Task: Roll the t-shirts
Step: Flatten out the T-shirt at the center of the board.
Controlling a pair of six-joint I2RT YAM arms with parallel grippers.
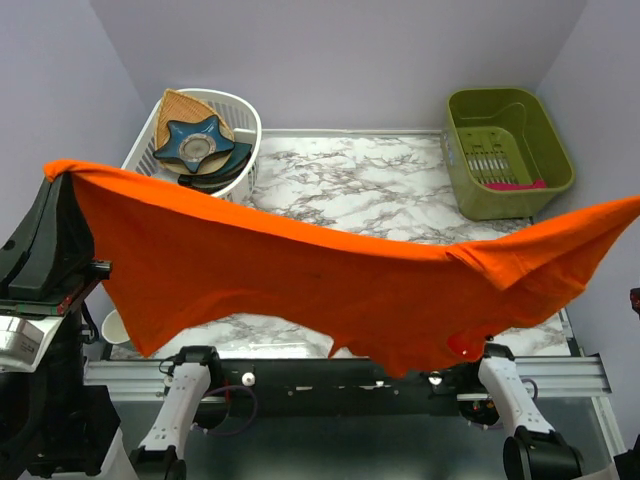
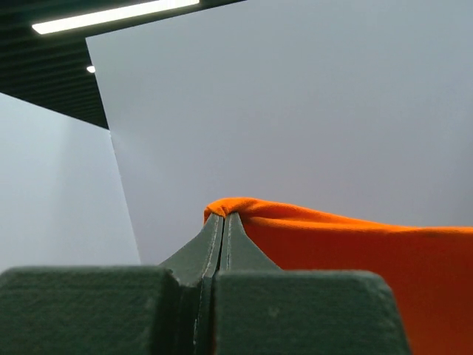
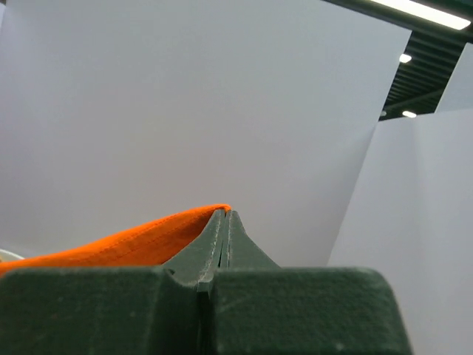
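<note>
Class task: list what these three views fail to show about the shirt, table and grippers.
- Top view: the t-shirt hides the table's near part; the right gripper lies beyond the right edge.
- Wrist views: only the shirt's pinched edge shows, no table.
- Top view: the green bin's contents are too small to identify.

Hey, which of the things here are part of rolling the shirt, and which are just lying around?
In the job: orange t-shirt, held up; left gripper and right gripper, each shut on its edge.

Lying about: white basket with blue star dish and woven fan; green bin with pink item; white cup.
</note>
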